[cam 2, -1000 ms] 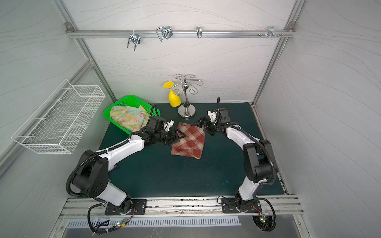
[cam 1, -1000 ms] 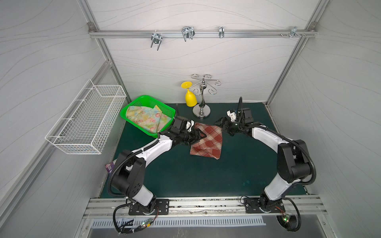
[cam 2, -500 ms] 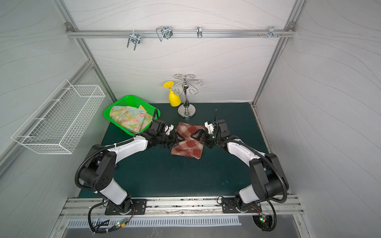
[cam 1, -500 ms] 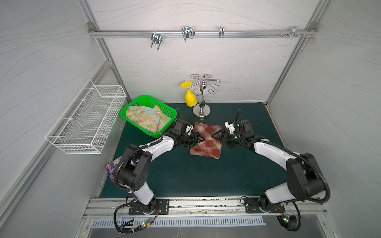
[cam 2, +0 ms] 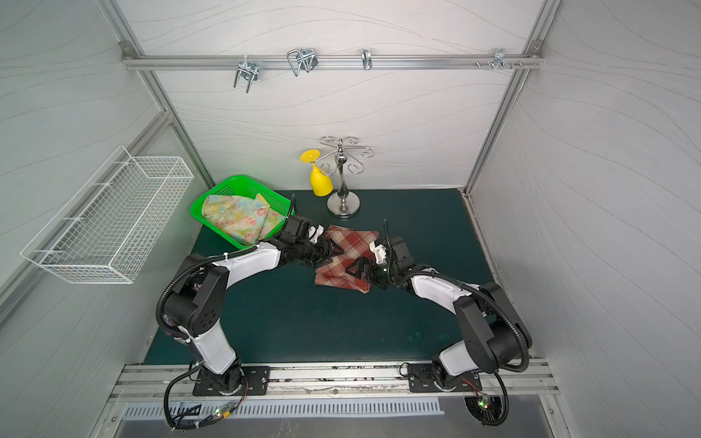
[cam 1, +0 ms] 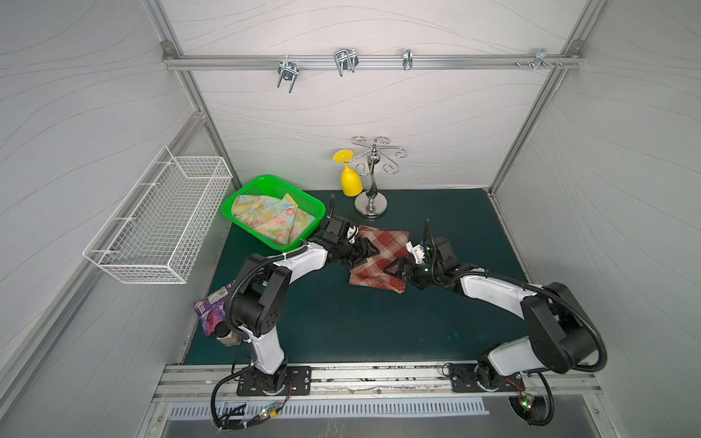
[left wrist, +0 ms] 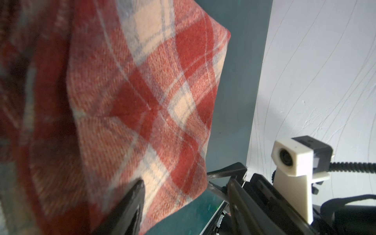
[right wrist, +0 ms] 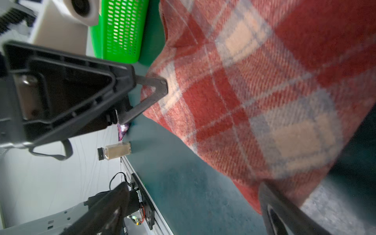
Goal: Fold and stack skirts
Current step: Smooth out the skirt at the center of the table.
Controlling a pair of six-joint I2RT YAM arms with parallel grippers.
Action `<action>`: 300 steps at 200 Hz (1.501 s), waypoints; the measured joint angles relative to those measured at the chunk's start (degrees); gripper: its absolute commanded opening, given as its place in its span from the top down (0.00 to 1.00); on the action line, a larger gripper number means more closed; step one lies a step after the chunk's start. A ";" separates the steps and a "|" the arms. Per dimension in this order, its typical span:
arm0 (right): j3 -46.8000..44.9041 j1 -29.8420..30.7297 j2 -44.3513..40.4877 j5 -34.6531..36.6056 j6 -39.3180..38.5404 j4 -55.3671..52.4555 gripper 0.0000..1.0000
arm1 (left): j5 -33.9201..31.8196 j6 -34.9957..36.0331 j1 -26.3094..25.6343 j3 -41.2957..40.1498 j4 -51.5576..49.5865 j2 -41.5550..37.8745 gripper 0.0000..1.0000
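Observation:
The red-brown and cream plaid skirt [cam 1: 389,246] [cam 2: 354,242] lies on the green mat at the middle of the table and fills much of both wrist views [left wrist: 142,91] [right wrist: 254,91]. My left gripper [cam 1: 373,250] [cam 2: 335,252] [left wrist: 186,183] is at its left edge, jaws apart, with one finger over the cloth. At the skirt's right side is my right gripper [cam 1: 392,267] [cam 2: 354,269] [right wrist: 194,187], wide open, one finger at the cloth edge. The pale floral skirt [cam 1: 271,220] [cam 2: 239,218] lies crumpled in the green basket [cam 1: 265,180] [cam 2: 235,180].
A chrome stand [cam 1: 371,189] with a yellow cup [cam 1: 349,182] hung on it is behind the plaid skirt. A white wire basket [cam 1: 159,216] hangs on the left wall. A purple wrapper [cam 1: 210,307] and a small bottle [cam 1: 227,337] lie by the left arm's base.
My right gripper has come from the skirt's back right corner forward and down to its right side. The left gripper has shifted slightly forward along the left edge. Both stay open.

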 measured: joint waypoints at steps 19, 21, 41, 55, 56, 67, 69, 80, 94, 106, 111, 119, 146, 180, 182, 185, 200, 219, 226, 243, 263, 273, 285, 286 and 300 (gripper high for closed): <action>-0.11 0.57 1.92 0.85 0.00 1.27 0.01 | -0.15 0.20 0.59 0.02 -0.07 1.53 0.35; -0.11 0.61 2.14 0.87 0.00 1.42 0.01 | -0.15 0.20 0.68 0.02 -0.07 1.68 0.35; -0.52 0.79 4.00 1.66 0.00 2.69 0.01 | -0.39 0.72 1.57 0.02 -0.07 2.82 0.35; -0.85 0.79 4.33 2.14 0.00 3.43 0.01 | -0.48 1.16 2.40 -0.02 0.02 3.30 0.35; -0.87 0.79 4.33 2.16 0.00 3.45 0.01 | -0.50 1.18 2.47 -0.02 0.02 3.32 0.35; -1.16 0.79 4.33 2.49 -0.02 3.96 0.01 | -0.48 1.53 3.30 -0.17 0.15 3.63 0.36; -1.22 0.79 4.35 2.56 -0.02 4.00 0.01 | -0.48 1.57 3.48 -0.20 0.13 3.72 0.36; -1.25 0.79 4.59 2.91 -0.04 4.33 0.01 | -0.48 2.05 4.26 -0.20 0.15 4.20 0.36; -1.25 0.79 5.16 3.08 -0.09 4.76 0.01 | -0.24 2.91 5.11 -0.20 0.13 4.92 0.36; -1.20 0.79 5.40 3.19 -0.13 5.01 0.01 | 0.15 3.30 5.40 -0.20 0.42 5.35 0.36; -1.22 0.79 5.42 3.21 -0.15 5.05 0.01 | 0.33 3.45 5.46 -0.20 0.52 5.42 0.36; -1.22 0.79 5.42 3.21 -0.15 5.09 0.01 | 0.39 3.63 5.51 -0.20 0.52 5.42 0.37; -1.36 1.09 4.28 3.87 -0.20 4.31 0.01 | 0.24 4.24 5.53 -0.20 0.20 4.94 0.37; -0.76 1.44 -4.24 7.04 -1.25 -5.62 0.01 | -1.51 4.52 5.75 -0.20 -4.28 -1.09 0.36; -0.55 1.40 -4.81 7.21 -1.33 -6.32 0.01 | -1.51 4.52 5.75 -0.20 -4.52 -1.62 0.36; -0.11 1.27 -5.64 7.39 -1.64 -7.26 0.01 | -1.55 4.42 5.73 -0.20 -4.72 -2.58 0.36; 3.96 -0.22 -8.61 7.58 -2.47 -12.04 0.01 | -1.55 3.48 5.64 -0.22 -5.03 -6.95 0.35; 11.43 -4.04 -8.59 7.15 -3.72 -14.53 0.01 | -1.22 1.77 4.11 -0.48 -3.87 -11.67 0.35; 13.97 -5.51 -7.74 6.60 -4.26 -14.73 0.01 | -1.14 1.20 3.02 -0.57 -3.39 -12.74 0.35; 19.43 -8.63 -3.76 4.39 -4.85 -14.51 0.01 | -0.92 -0.31 -0.22 -1.46 -1.09 -13.88 0.35; 23.34 -11.56 3.58 1.22 -5.01 -13.16 0.01 | -0.96 -2.29 -3.65 -4.63 2.78 -13.75 0.35; 24.22 -12.68 7.30 -0.28 -4.72 -12.28 0.01 | -0.92 -3.28 -4.92 -6.38 4.26 -13.27 0.35; 25.07 -13.55 11.63 -1.86 -4.50 -11.87 0.01 | -0.94 -4.20 -5.62 -8.15 6.19 -12.20 0.35; 25.14 -13.60 11.87 -1.95 -4.50 -11.85 0.01 | -0.92 -4.31 -5.66 -8.33 6.40 -12.04 0.35; 26.40 -14.14 16.00 -3.19 -4.42 -11.82 0.01 | -0.90 -5.14 -5.68 -9.77 8.46 -10.38 0.35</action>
